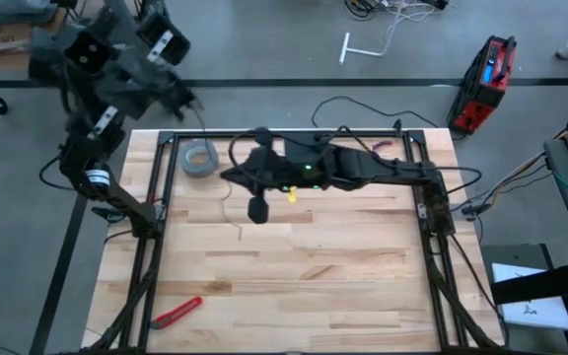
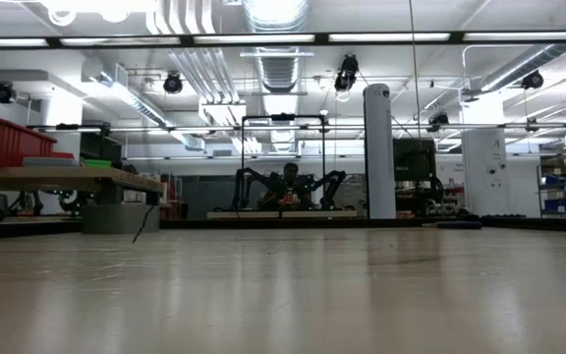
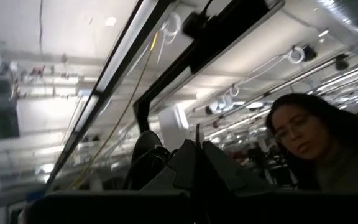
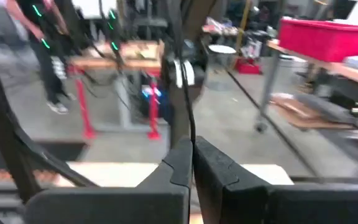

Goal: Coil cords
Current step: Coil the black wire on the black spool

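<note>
The right arm reaches across the far part of the table from the right side, its right gripper near the far left area. In the right wrist view its fingers are pressed together, clenched on the thin black cord, which runs up from between them. The cord trails across the boards to the left of that gripper. A grey tape roll lies at the far left of the table, beside the gripper. A red-handled cutter lies at the near left. The left arm is raised beyond the table's far left corner; its left gripper has its fingers closed together, holding a thin black cord. A person shows beyond it in the left wrist view
</note>
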Controlling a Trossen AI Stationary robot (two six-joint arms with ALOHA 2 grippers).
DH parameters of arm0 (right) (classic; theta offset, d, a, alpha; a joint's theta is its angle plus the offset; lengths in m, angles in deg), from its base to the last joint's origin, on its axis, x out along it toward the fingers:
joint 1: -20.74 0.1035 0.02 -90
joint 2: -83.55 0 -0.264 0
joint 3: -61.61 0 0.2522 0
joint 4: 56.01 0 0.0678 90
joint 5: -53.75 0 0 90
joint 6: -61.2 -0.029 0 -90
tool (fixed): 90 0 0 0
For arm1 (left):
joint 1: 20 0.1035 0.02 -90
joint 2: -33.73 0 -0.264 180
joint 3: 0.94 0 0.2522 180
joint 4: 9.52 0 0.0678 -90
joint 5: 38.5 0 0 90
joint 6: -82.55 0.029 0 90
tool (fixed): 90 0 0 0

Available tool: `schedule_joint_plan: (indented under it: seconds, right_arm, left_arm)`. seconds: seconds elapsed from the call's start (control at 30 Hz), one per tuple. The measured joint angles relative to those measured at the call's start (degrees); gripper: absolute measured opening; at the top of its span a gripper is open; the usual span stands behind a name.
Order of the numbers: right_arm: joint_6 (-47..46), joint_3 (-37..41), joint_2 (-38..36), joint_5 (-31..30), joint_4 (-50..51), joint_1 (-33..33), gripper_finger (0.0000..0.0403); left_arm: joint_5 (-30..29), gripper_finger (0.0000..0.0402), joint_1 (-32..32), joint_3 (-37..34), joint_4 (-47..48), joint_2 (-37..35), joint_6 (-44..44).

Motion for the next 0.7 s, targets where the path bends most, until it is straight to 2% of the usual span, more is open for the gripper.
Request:
schedule_joint_plan:
  seconds: [0.2, 0.33, 0.5, 0.6, 0.7]
  right_arm:
    - [8.61, 0.00, -5.43, -10.41, 6.21, 2.27, 0.0001]
    - [13.92, -0.04, -8.60, -13.45, 7.48, 4.10, 0.0001]
    - [15.60, -0.04, -11.25, -15.43, 11.02, 6.04, 0.0000]
    - [16.46, -0.04, -12.35, -18.26, 13.12, 7.45, 0.0000]
    - [17.00, -0.04, -13.03, -18.67, 14.75, 8.40, 0.0000]
  left_arm:
    - [-1.63, 0.0003, 4.87, -0.01, 1.06, 0.65, -3.24]
    - [-3.34, 0.0003, 8.12, -0.58, 4.96, 1.50, -8.96]
    - [-10.20, 0.0003, 12.47, -0.81, 18.27, 1.66, -5.83]
    - [-11.36, 0.0003, 14.70, -0.81, 21.80, 1.82, -6.49]
    - [-11.88, 0.0002, 15.76, -0.76, 22.28, 2.57, -9.63]
